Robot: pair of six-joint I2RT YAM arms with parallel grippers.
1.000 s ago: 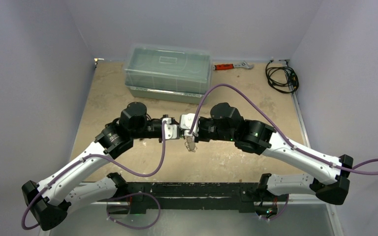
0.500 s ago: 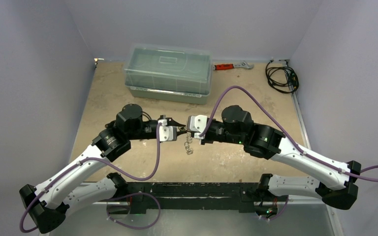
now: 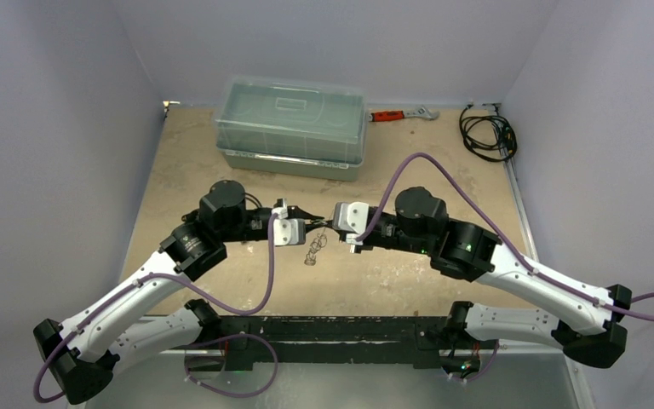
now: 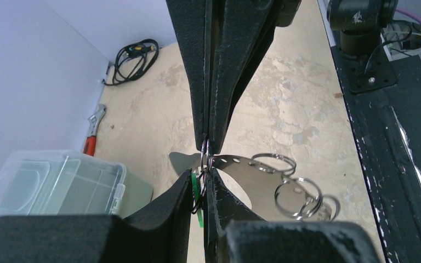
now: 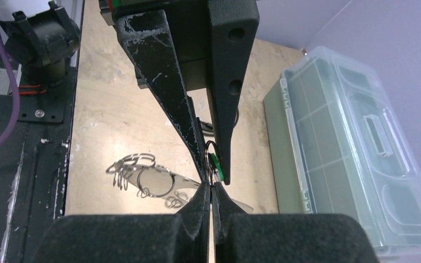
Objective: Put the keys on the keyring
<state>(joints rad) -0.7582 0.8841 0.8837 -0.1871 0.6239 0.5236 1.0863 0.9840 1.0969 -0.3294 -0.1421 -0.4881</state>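
Between left gripper (image 4: 202,176) and right gripper (image 5: 211,186), keyring (image 4: 252,179) pinched (green key (image 4: 198,189) alongside)

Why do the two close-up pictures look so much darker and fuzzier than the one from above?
Top view: even light, sharp, soft shadows on the table. Left wrist view: the left pincer, black and close to the lens, is dark and soft, while the keyring glints. Right wrist view: the right pincer looms dark and the keyring is smeared.

The key (image 4: 197,187) has a bright green head; the keyring (image 4: 252,183) is shiny silver. The table (image 3: 213,170) is mottled tan. At 12 o'clock the box (image 3: 292,128) is translucent pale green. At 1 o'clock the wrench (image 3: 383,116) has a red handle. At 2 o'clock the cable (image 3: 487,132) is black.
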